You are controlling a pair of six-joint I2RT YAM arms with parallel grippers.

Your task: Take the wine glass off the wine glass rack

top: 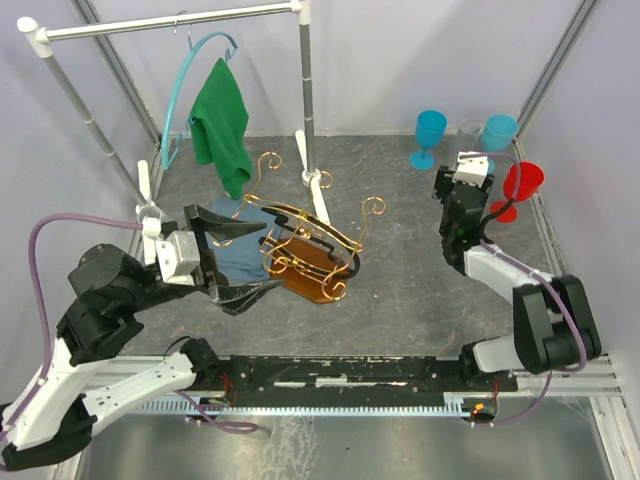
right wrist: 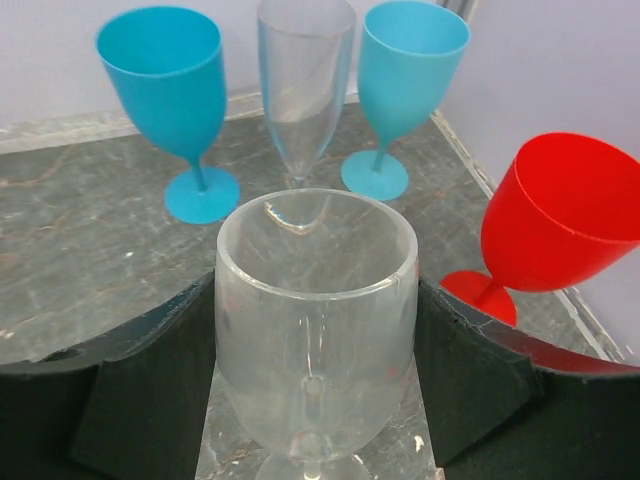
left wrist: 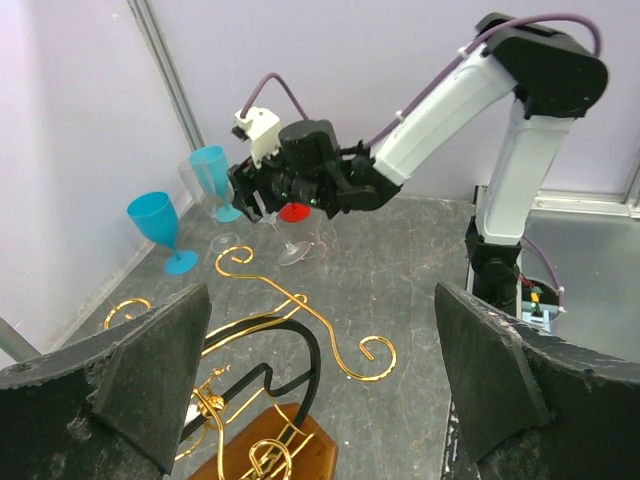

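The wine glass rack (top: 312,268), gold wire with scroll ends, black bars and a brown wooden base, stands mid-table; it also shows in the left wrist view (left wrist: 300,302). No glass hangs on it. My left gripper (top: 272,257) is wide open beside and over the rack, empty (left wrist: 320,330). My right gripper (top: 468,182) is at the back right, its fingers against both sides of a clear wine glass (right wrist: 315,330). The glass stands upright, its foot low at the table (left wrist: 292,250).
Two blue goblets (right wrist: 165,80) (right wrist: 410,60), a clear flute (right wrist: 303,70) and a red goblet (right wrist: 565,225) stand just beyond the right gripper. A white-and-grey clothes rail (top: 170,22) with a green cloth (top: 222,120) stands back left. A blue cloth (top: 232,255) lies by the rack.
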